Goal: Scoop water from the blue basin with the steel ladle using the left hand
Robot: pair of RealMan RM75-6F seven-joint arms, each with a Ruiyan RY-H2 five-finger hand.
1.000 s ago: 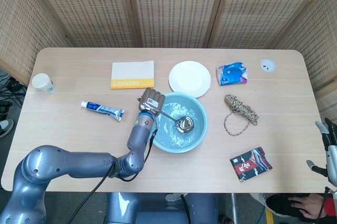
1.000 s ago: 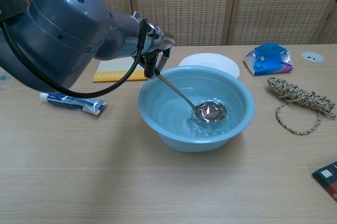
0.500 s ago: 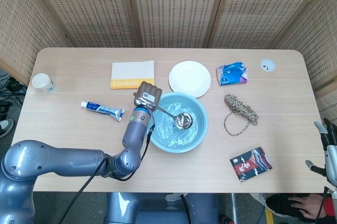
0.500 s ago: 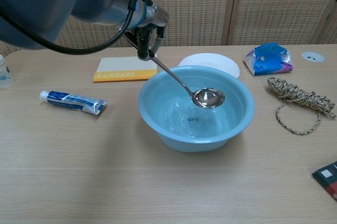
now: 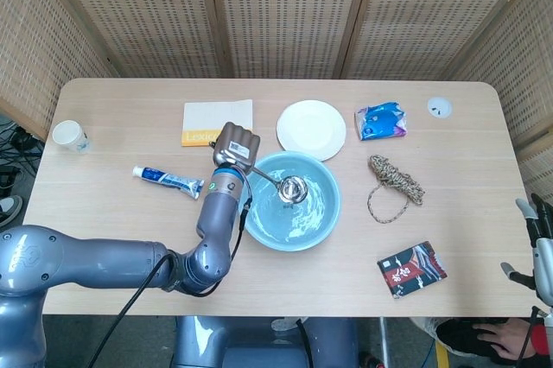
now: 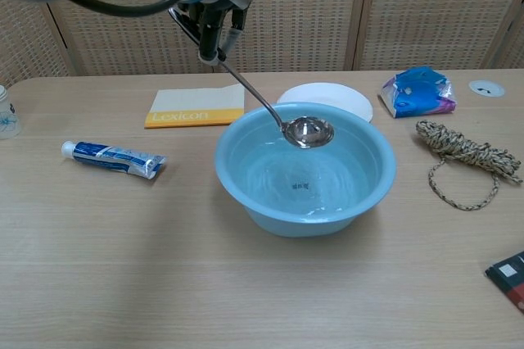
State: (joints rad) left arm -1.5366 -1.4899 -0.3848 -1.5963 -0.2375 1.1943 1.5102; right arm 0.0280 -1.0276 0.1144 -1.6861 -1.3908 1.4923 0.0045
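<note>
The blue basin (image 5: 321, 212) (image 6: 360, 193) stands mid-table with water in it. My left hand (image 5: 237, 145) (image 6: 209, 17) grips the handle of the steel ladle (image 5: 290, 187) (image 6: 307, 131) above the basin's left rim. The ladle's bowl hangs level above the water, clear of the surface, over the basin's middle. My right hand (image 5: 536, 247) shows at the far right edge of the head view, off the table, fingers apart and holding nothing.
A toothpaste tube (image 5: 168, 180) lies left of the basin, a yellow-edged book (image 5: 218, 122) and a white plate (image 5: 311, 129) behind it. A rope coil (image 5: 394, 183), a blue packet (image 5: 380, 121), a dark packet (image 5: 412, 269) and a paper cup (image 5: 68, 136) are also on the table.
My left hand has risen and drawn back to the left, lifting the ladle's bowl out of the water to above the basin's rim.
</note>
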